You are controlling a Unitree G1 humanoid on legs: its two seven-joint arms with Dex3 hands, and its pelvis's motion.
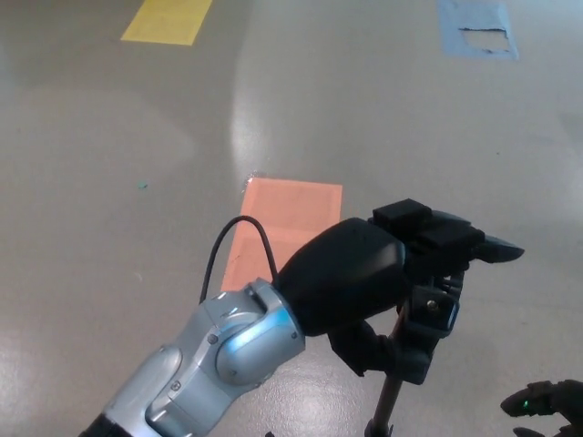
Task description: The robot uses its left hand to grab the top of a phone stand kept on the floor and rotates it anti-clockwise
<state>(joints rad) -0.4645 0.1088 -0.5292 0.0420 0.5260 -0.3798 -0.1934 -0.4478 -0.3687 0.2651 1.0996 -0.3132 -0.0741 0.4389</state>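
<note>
A black phone stand [421, 335] rises from the floor at the lower right, its clamp head on a thin pole [387, 410]. My left hand [364, 278], black on a silver forearm [205, 364], lies over the head. Its fingers [460, 244] reach past the top and the thumb [360, 341] presses the near side, so the hand is shut on the stand's top. Only a small black part of my right hand [547, 401], with a green light, peeks in at the bottom right corner; its fingers are not readable.
An orange rectangle [282, 223] is taped on the grey floor just beyond my left hand. A yellow patch [168, 20] lies at the top left and a blue one [478, 27] at the top right.
</note>
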